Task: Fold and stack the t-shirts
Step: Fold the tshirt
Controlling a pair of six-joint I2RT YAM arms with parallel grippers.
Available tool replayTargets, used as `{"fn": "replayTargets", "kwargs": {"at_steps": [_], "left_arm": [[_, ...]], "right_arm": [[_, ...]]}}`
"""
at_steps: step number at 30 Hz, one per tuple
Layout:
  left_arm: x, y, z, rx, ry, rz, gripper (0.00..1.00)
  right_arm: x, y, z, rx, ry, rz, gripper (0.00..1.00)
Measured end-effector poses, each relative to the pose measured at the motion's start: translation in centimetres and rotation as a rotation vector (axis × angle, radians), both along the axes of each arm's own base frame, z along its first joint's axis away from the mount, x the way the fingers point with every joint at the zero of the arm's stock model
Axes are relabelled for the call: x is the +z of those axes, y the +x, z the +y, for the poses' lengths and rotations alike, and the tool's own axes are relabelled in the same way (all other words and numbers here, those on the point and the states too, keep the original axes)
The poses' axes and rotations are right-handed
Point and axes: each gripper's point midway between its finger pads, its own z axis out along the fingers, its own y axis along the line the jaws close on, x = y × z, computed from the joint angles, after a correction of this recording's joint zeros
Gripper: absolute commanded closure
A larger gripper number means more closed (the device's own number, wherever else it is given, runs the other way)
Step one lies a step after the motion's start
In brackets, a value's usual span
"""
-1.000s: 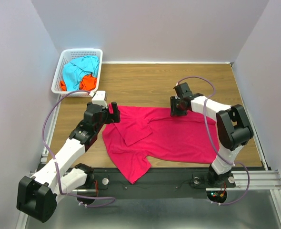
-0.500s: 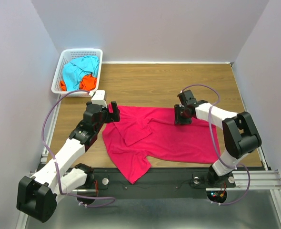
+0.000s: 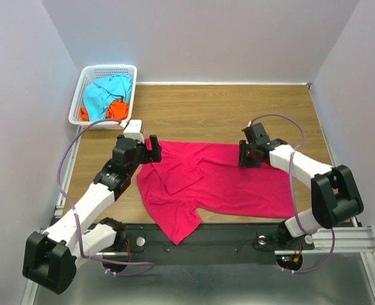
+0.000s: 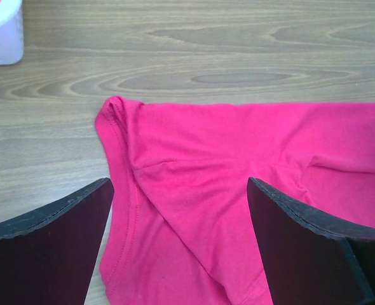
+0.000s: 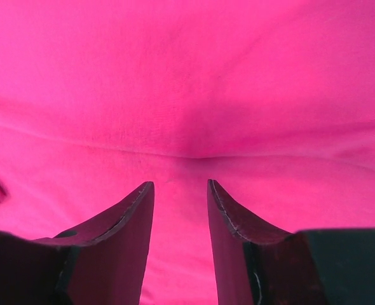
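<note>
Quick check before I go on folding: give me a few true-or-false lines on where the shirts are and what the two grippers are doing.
1. The pink shirt lies on the table, outside the basket. True.
2. The left gripper is shut on the pink shirt's corner. False: its jaws stand wide open, well above the cloth near that corner.
3. The blue shirt and the orange shirt are in the basket. True.
4. The right gripper is over bare wood. False: it is over the pink shirt, with a gap between its jaws.
</note>
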Motion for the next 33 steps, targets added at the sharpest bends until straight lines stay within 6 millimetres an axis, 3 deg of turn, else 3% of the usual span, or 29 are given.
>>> {"fn": "replayTargets", "kwargs": {"at_steps": [3, 7, 14, 21, 25, 33], "left_arm": [[-0.8, 0.2, -0.3, -0.009, 0.001, 0.026, 0.02], [-2.4, 0.6, -0.8, -0.019, 0.015, 0.081, 0.02], [-2.8, 1.0, -1.3, -0.031, 0.011, 0.098, 0.02], [-2.6, 1.1, -1.4, -0.032, 0.006, 0.091, 0.02], [-2.6, 1.2, -1.4, -0.031, 0.003, 0.089, 0.02], [-2.5, 1.2, -1.4, -0.030, 0.003, 0.087, 0.02]], "right_arm": [[1.4, 0.7, -1.0, -0.035, -0.014, -0.054, 0.56], [2.5, 1.8, -4.1, -0.128, -0.038, -0.098, 0.56], [0.9, 2.7, -9.4, -0.273, -0.104, -0.056, 0.57], [-0.9, 2.1, -11.0, -0.307, -0.120, -0.011, 0.57], [-2.7, 0.4, -12.4, -0.355, -0.112, 0.035, 0.58], [-2.6, 0.6, -13.2, -0.422, -0.054, 0.003, 0.58]]}}
